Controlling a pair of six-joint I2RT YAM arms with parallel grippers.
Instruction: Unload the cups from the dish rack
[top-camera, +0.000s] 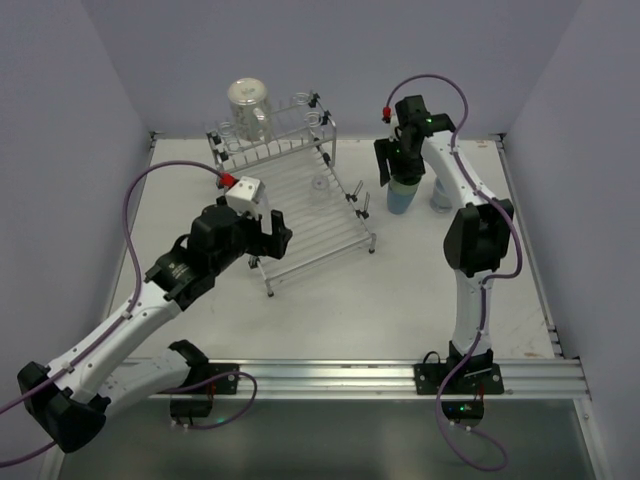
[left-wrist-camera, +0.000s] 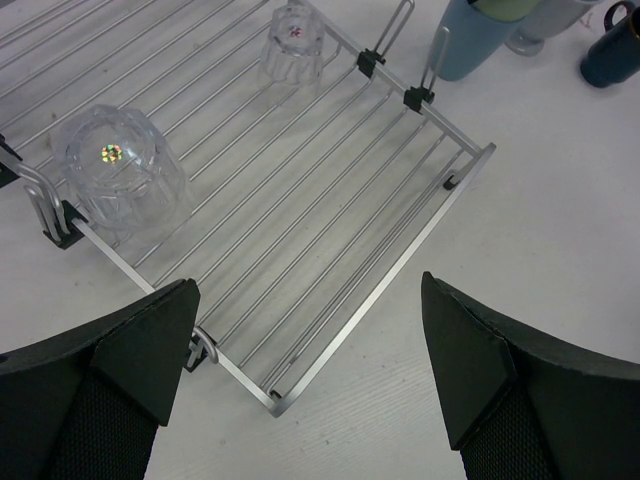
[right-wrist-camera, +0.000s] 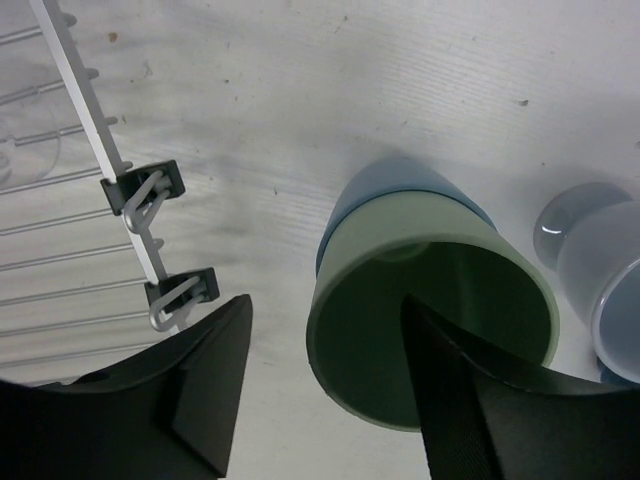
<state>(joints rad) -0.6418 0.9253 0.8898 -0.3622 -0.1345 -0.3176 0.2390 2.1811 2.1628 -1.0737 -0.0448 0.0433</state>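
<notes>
The white tabletop (top-camera: 400, 300) carries the dish rack (top-camera: 310, 235) to the left of the right claw (right-wrist-camera: 325, 305), the light blue tumbler (right-wrist-camera: 400, 180) directly beneath that claw, and the pale grey mug (right-wrist-camera: 600, 260) just beside the tumbler on the claw's right.

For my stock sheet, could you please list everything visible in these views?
Rack: one, silver wire, mid-table.
Clear glasses: three; big glass atop the back rail, small glass and wide glass upside down on the rods.
Green cup: one, nested in blue cup, right of rack.
Grey mug: one, beside them.
Dark blue mug: one, near grey mug.
Table: one, white.
Left pincer: black, open, above rack's corner.
Right pincer: black, open, one finger inside green cup.
</notes>
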